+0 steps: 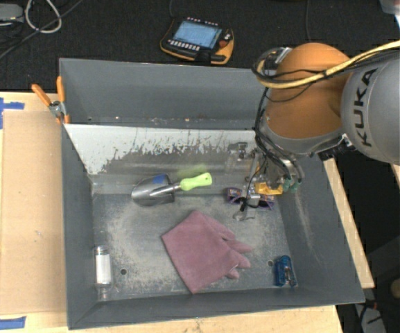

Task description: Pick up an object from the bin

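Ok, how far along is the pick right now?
Nothing looks lifted yet: the green-handled scoop, pink cloth, silver cylinder and blue thing all lie on the bin floor. In hand: the gripper is low over a small purple thing at right of centre. Left: a visible grasp and the lift out.

You get even light on the bin (151,96) floor; its back wall sits in shadow above and glares pale below, and the orange cover (310,82) gleams.
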`<state>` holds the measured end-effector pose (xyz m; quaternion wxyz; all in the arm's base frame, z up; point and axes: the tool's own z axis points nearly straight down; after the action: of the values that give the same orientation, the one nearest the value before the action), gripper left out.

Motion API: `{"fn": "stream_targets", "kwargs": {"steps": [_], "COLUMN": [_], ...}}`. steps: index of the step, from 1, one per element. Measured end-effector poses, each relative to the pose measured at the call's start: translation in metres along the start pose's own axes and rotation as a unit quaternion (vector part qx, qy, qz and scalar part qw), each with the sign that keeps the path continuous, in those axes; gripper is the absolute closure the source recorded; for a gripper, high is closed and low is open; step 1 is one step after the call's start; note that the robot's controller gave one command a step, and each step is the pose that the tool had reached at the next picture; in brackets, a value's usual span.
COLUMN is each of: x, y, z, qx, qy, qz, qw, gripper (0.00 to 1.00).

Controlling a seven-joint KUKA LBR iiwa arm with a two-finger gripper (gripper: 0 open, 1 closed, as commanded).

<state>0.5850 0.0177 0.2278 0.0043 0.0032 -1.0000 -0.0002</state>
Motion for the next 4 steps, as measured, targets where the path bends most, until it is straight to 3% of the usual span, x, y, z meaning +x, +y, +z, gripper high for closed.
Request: {"fn": "stream_targets", "kwargs": {"steps": [1, 2, 3, 4], "x": [-0.001, 0.039, 0.056, 0.094], "y": [0.0, 0.019, 0.029, -0.012], "z": [-0.004, 0.101, 0.098, 0.113], "qx": [0.0, 0.0, 0.001, 0.0], "qy": [-0.0039, -0.003, -0.0053, -0.0002], "qz": [0.0, -0.134, -0.222, -0.499], "qw": [1.0, 0.9909, 0.975, 0.8664], "gripper": [0.0, 0.0, 0.0, 0.0]}}
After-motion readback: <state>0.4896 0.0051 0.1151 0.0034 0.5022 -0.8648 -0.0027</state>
